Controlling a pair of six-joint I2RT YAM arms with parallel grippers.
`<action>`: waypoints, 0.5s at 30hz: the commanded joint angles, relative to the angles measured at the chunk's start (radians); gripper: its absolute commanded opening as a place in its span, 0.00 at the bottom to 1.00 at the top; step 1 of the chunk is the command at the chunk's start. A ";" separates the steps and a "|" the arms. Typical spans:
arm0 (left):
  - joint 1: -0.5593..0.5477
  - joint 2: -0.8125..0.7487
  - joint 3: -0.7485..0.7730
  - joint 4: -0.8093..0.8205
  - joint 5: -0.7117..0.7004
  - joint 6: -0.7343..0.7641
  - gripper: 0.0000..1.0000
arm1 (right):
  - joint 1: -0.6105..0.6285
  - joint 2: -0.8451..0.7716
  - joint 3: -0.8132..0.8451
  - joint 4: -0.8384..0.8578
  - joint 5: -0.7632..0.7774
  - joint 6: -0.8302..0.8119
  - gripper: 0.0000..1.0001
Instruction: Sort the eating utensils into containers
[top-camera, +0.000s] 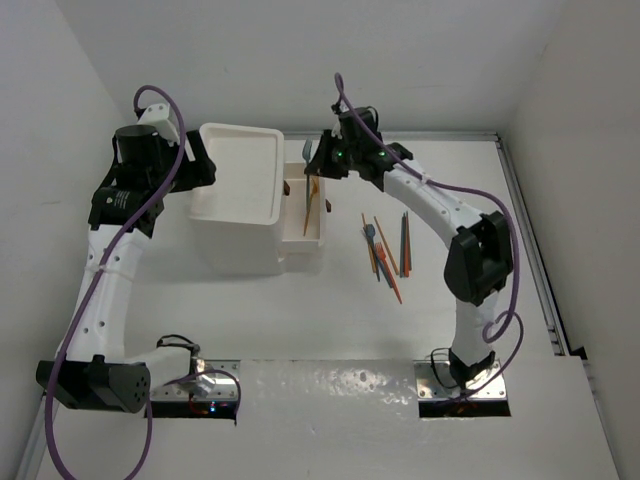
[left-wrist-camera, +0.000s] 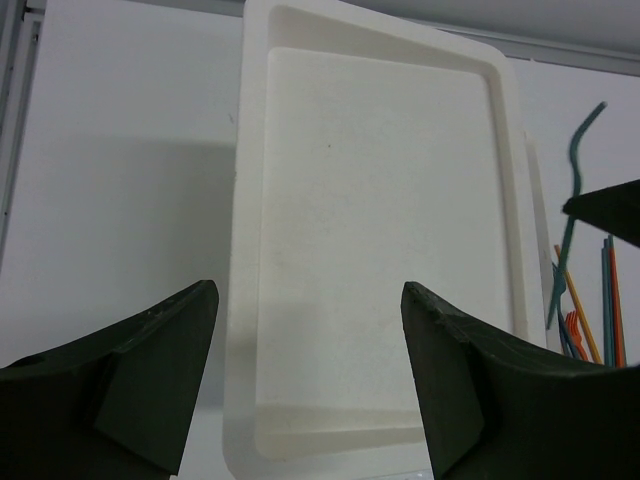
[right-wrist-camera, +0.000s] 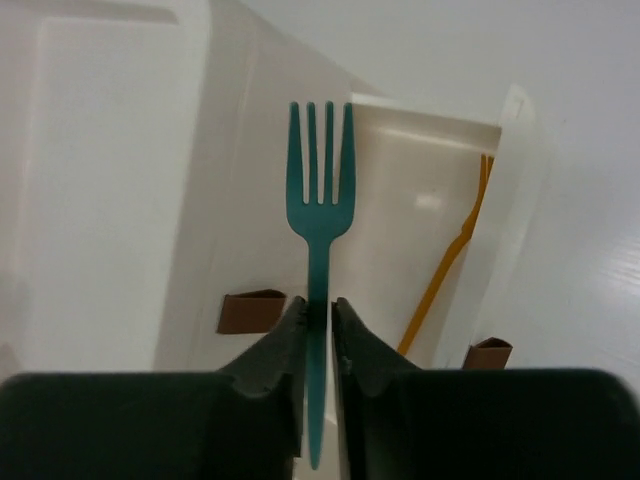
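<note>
The white drawer unit has a tray-like top (top-camera: 240, 170), which also fills the left wrist view (left-wrist-camera: 380, 200). One drawer (top-camera: 312, 232) stands pulled out to the right with an orange utensil (top-camera: 312, 195) in it. My right gripper (top-camera: 318, 163) is shut on a teal fork (right-wrist-camera: 320, 200) and holds it above the open drawer (right-wrist-camera: 420, 220), tines pointing away. The orange utensil (right-wrist-camera: 450, 260) lies inside. My left gripper (left-wrist-camera: 310, 370) is open and empty at the left edge of the tray top (top-camera: 205, 168). Several loose utensils (top-camera: 385, 245) lie on the table to the right.
Two dark-brown knobs (right-wrist-camera: 250, 310) (right-wrist-camera: 487, 352) show on the drawer fronts below the fork. White walls close in the table at the back and both sides. The teal fork (left-wrist-camera: 575, 190) and loose utensils (left-wrist-camera: 590, 330) show at the right of the left wrist view.
</note>
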 joint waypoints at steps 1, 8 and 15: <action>-0.010 -0.019 0.018 0.013 0.008 -0.008 0.72 | 0.008 0.054 -0.020 0.066 -0.019 0.082 0.18; -0.010 -0.027 0.015 0.016 0.016 -0.011 0.72 | 0.002 -0.113 -0.130 -0.017 0.126 -0.133 0.42; -0.011 -0.027 0.016 0.020 0.030 -0.014 0.72 | -0.078 -0.340 -0.386 -0.116 0.203 -0.352 0.16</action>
